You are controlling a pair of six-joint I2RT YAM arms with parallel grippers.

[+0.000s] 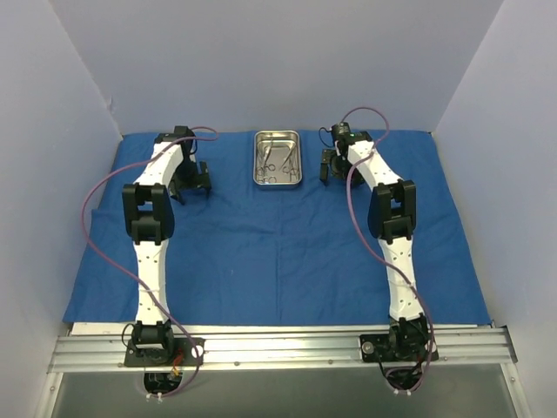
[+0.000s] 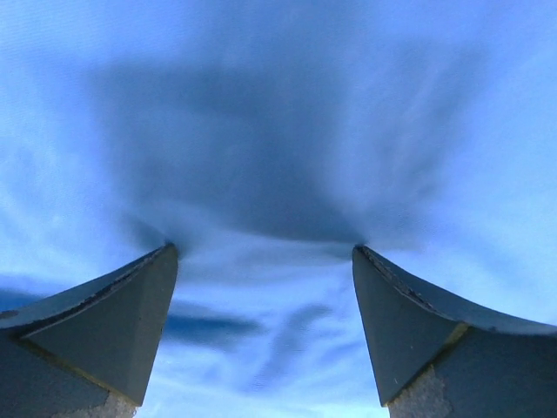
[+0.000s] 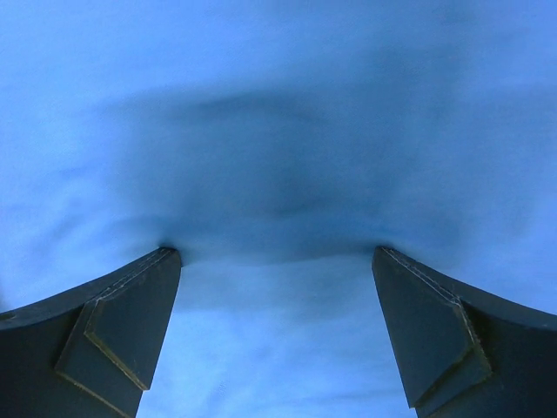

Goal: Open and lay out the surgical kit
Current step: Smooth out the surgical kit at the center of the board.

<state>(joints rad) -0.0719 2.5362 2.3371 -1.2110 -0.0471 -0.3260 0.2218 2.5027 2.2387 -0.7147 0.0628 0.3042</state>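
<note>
Overhead view; 2 wrist views hugging cloth (image 2: 287, 104)

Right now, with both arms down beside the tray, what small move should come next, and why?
Probably lift the right gripper and shift it left over the tray. The cloth already lies spread flat, it and the left gripper are open and empty, and the instruments sit in the tray.

Matt blue cloth wrap (image 1: 278, 252), faintly creased — glossy steel tray (image 1: 278, 183) holding slim shiny metal instruments (image 1: 271, 161).
</note>
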